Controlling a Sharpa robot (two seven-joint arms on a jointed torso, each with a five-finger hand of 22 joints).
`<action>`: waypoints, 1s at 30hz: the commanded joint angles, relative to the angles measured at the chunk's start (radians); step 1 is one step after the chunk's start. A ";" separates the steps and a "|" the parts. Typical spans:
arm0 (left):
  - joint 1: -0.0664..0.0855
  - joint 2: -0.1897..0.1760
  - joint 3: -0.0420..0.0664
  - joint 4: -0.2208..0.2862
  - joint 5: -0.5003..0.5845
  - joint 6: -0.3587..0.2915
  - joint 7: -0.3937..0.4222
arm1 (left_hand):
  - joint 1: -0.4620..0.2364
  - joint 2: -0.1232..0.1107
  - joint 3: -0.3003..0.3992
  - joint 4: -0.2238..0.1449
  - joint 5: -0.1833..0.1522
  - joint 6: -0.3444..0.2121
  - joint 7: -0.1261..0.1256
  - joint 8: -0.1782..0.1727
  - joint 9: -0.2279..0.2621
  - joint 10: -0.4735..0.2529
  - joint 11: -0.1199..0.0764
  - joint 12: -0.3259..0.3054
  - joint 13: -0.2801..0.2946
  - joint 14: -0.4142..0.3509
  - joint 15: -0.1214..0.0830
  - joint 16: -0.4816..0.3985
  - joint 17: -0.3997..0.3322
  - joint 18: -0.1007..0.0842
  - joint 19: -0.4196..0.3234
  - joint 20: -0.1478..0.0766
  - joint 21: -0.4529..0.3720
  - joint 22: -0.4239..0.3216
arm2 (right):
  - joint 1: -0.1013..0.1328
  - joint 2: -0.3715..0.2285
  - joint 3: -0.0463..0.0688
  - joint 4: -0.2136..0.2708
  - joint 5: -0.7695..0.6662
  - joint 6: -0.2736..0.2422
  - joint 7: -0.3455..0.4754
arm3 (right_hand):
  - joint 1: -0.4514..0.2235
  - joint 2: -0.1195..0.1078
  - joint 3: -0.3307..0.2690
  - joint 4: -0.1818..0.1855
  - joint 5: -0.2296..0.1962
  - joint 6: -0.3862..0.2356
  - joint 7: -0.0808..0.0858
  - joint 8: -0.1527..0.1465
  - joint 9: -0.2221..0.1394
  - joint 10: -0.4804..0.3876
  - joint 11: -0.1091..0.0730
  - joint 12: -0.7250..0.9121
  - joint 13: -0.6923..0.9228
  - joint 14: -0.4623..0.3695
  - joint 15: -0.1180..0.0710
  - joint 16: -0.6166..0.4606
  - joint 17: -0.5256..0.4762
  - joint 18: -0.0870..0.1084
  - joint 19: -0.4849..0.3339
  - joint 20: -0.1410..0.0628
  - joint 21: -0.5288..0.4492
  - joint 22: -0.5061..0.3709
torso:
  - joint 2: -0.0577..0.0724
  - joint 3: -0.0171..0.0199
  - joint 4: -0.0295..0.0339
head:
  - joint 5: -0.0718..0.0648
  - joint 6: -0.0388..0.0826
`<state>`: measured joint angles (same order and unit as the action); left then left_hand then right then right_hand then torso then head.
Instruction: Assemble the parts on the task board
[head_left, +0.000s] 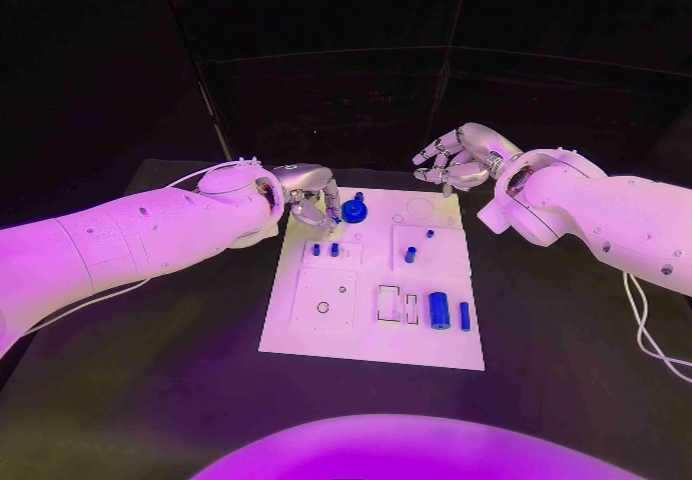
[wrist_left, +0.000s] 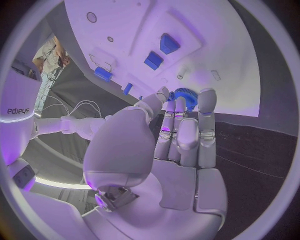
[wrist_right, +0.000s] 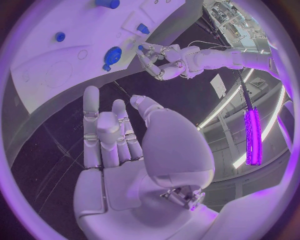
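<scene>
Small blue peg sits in the left hand (head_left: 309, 196) fingertips, held near the blue gear; the open right hand (head_left: 451, 155) hovers farther off.

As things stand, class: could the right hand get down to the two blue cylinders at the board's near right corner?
Probably yes: the right hand hovers open beyond the board's far edge, and nothing stands over the blue cylinders.

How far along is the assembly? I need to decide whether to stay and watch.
Early to middle, I'd judge. Small blue pegs already stand in the task board. In hand: the left hand has a small blue peg in its fingertips, near the blue gear at the board's far edge. Left: two blue cylinders lie loose by an unfilled rectangular slot. The right hand hovers, holding nothing.
</scene>
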<state>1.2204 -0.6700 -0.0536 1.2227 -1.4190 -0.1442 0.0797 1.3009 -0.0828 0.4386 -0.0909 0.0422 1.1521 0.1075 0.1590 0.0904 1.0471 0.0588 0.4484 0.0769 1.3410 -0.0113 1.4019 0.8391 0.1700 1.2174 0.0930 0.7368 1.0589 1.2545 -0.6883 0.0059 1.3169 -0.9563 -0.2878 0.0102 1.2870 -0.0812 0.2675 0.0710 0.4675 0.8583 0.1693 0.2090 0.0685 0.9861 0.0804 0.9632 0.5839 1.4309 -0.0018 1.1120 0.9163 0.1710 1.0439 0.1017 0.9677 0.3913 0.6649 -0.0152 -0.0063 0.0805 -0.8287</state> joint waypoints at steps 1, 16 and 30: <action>-0.005 0.005 0.001 -0.009 0.048 0.004 0.021 | -0.002 -0.001 0.000 0.004 0.006 0.001 0.005 0.001 0.000 0.004 0.001 -0.003 -0.001 0.005 0.000 0.004 0.002 -0.001 0.005 0.001 -0.006 -0.002 | 0.002 0.001 0.001 0.000 0.002 -0.005 0.010 | 0.009 -0.002 -0.001 0.006 0.002 0.006 -0.003 0.004 0.000 -0.001 -0.006 0.003 -0.001 0.003 -0.004 -0.002 0.001 0.013 0.004 0.000 -0.007 -0.002 | 0.000 -0.0018 -0.0007 | -0.002 0.000; -0.033 0.007 0.001 -0.041 0.069 -0.040 0.077 | -0.001 -0.003 0.000 0.003 0.006 -0.002 0.006 -0.001 -0.001 0.004 0.002 -0.005 -0.002 0.006 0.000 0.004 0.003 -0.002 0.006 0.001 -0.007 -0.002 | 0.001 0.001 0.001 -0.002 0.002 -0.004 0.011 | 0.009 -0.002 -0.001 0.006 0.002 0.006 -0.003 0.004 0.000 -0.001 -0.006 0.003 -0.001 0.003 -0.004 -0.002 0.001 0.013 0.004 0.000 -0.007 -0.002 | 0.000 -0.0009 0.0009 | -0.002 0.002; -0.037 0.011 0.001 -0.048 0.070 -0.036 0.088 | 0.002 -0.003 0.002 0.001 0.006 -0.003 0.007 -0.001 -0.001 0.004 0.002 -0.006 -0.002 0.006 0.000 0.003 0.000 -0.002 0.007 0.001 -0.007 -0.002 | 0.001 0.002 0.001 -0.004 0.003 -0.003 0.011 | 0.009 -0.002 -0.001 0.006 0.002 0.006 -0.003 0.004 0.000 -0.001 -0.006 0.003 -0.001 0.003 -0.004 -0.002 0.001 0.013 0.004 0.000 -0.007 -0.002 | 0.000 -0.0004 -0.0002 | -0.001 0.000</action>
<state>1.1828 -0.6600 -0.0537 1.1761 -1.3562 -0.1734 0.1480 1.3010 -0.0829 0.4386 -0.0909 0.0421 1.1504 0.1090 0.1559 0.0886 1.0471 0.0588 0.4484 0.0762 1.3404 -0.0107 1.4019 0.8405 0.1700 1.2173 0.0930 0.7321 1.0576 1.2537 -0.6869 0.0059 1.3125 -0.9563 -0.2877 0.0111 1.2870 -0.0812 0.2675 0.0710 0.4675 0.8584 0.1693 0.2090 0.0685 0.9861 0.0804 0.9632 0.5839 1.4309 -0.0018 1.1120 0.9162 0.1709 1.0439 0.1018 0.9677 0.3913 0.6650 -0.0159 -0.0067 0.0804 -0.8290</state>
